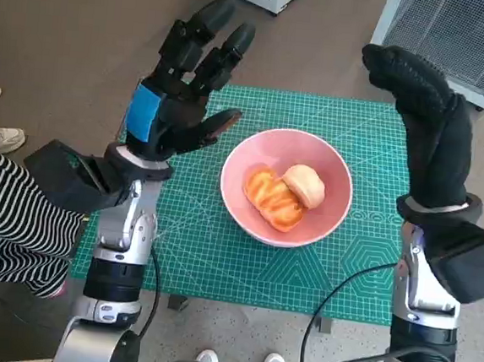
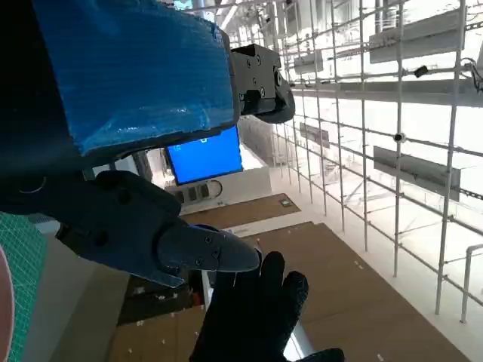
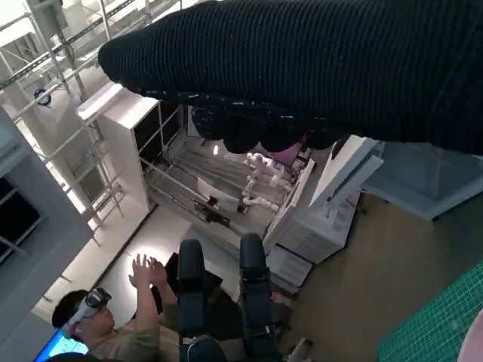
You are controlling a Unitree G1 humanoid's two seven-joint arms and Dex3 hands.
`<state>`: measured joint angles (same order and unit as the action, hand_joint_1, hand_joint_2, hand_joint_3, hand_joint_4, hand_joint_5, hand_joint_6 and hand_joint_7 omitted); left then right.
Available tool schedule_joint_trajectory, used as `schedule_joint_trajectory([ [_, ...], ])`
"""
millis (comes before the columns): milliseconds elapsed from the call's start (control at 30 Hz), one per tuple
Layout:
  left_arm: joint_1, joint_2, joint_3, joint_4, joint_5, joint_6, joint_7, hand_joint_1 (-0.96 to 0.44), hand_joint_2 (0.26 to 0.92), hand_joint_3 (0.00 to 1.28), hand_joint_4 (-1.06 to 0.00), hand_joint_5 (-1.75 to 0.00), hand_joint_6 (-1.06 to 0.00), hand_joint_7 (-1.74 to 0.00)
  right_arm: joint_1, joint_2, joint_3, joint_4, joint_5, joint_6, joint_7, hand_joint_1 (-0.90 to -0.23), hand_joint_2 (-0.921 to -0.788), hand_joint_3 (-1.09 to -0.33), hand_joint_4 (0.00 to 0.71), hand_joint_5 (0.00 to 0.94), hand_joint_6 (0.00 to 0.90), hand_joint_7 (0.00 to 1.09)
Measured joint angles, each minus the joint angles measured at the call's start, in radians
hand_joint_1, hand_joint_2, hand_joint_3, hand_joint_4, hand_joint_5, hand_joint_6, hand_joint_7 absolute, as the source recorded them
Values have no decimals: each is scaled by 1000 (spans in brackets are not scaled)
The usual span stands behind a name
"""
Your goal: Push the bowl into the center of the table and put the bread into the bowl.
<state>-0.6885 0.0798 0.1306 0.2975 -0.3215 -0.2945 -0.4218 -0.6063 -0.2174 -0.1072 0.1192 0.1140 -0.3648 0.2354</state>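
Fingers of the left hand [image 1: 174,99] spread wide, holding nothing; those of the right hand [image 1: 425,121] extend together, also empty. Both hands are raised either side of the bowl [image 1: 319,223], mid-mat, with 2 bread [image 1: 287,193] pieces inside. Task looks complete: withdraw upward, clear of the rim.

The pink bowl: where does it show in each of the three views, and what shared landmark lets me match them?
Head view: the pink bowl sits mid-table between the raised hands, bread inside.
Left wrist view: only a pink sliver at the picture's edge.
Right wrist view: a pink corner, rim only.
Shared landmark: the green cutting mat beside the bowl.
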Motion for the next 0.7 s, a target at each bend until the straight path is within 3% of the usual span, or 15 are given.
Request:
schedule_joint_trajectory([
  [567, -1, -2, -11, 58, 45, -98, -1, -535, 921, 215, -195, -2, 1, -569, -5, -1, 0, 44, -1, -15, -5, -761, -921, -757, 166, 0, -1, 570],
  [700, -1, -2, -12, 74, 45, -119, -4, -468, 915, 213, -195, -2, 1, -584, -6, -1, 0, 52, -1, -25, -5, -755, -921, -758, 166, 0, -1, 570],
])
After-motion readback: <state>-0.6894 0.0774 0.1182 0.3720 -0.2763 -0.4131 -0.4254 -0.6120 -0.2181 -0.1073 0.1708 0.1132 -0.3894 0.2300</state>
